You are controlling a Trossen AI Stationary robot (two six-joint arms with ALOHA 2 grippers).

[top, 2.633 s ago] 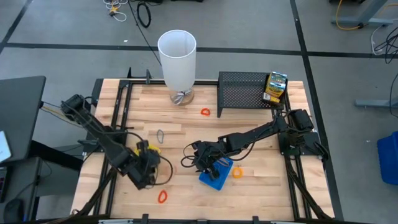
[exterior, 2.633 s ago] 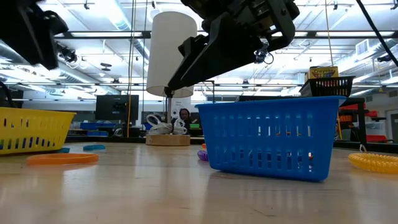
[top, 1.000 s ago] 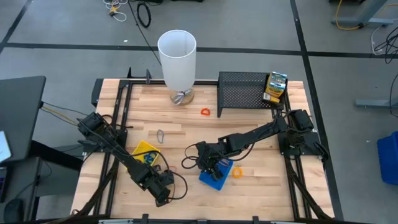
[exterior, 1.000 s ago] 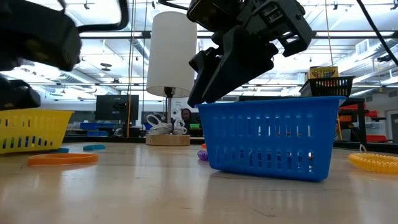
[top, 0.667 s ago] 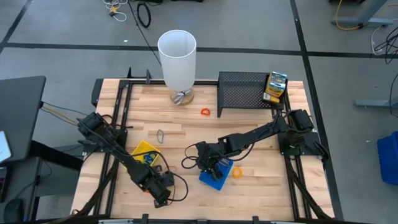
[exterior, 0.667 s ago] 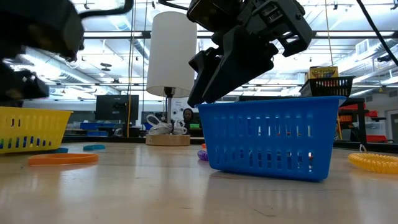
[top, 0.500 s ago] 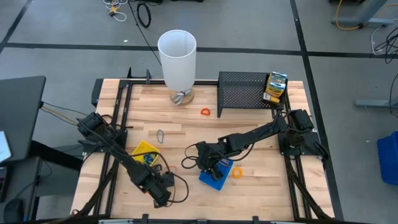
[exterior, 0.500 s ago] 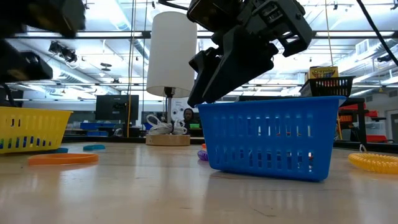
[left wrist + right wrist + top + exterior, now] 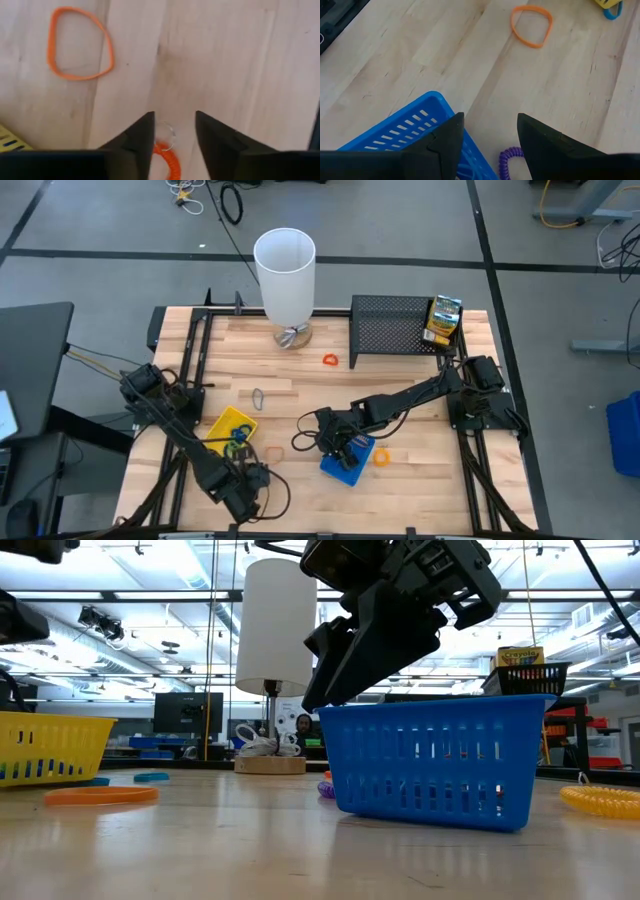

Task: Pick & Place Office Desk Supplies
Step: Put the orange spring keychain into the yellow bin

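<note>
My left gripper [image 9: 249,484] stands open near the table's near edge, left of centre. In its wrist view an orange coil with a clear ring [image 9: 166,151] shows on the wood between the fingers [image 9: 173,117]; in the high view the gripper hides it. An orange band [image 9: 273,452] lies flat beside the yellow tray [image 9: 232,428]. My right gripper [image 9: 333,442] hangs open over the left corner of the blue tray [image 9: 350,460]. A purple coil [image 9: 512,158] lies by that corner. My left gripper points steeply down with the orange coil [image 9: 166,151] between its open fingers, close beside one finger [image 9: 142,135]. Whether that finger touches the coil I cannot tell.
A tall white cylinder [image 9: 285,275] and a black mesh rack [image 9: 395,325] holding a green-yellow box [image 9: 443,320] stand at the far edge. A red-orange band [image 9: 330,360], a grey loop [image 9: 258,397] and a yellow coil [image 9: 382,457] lie on the wood.
My left gripper has come down, leaving the low view at its upper left, and has shifted a little toward the table's left and near edges. My right gripper has kept still over the blue tray.
</note>
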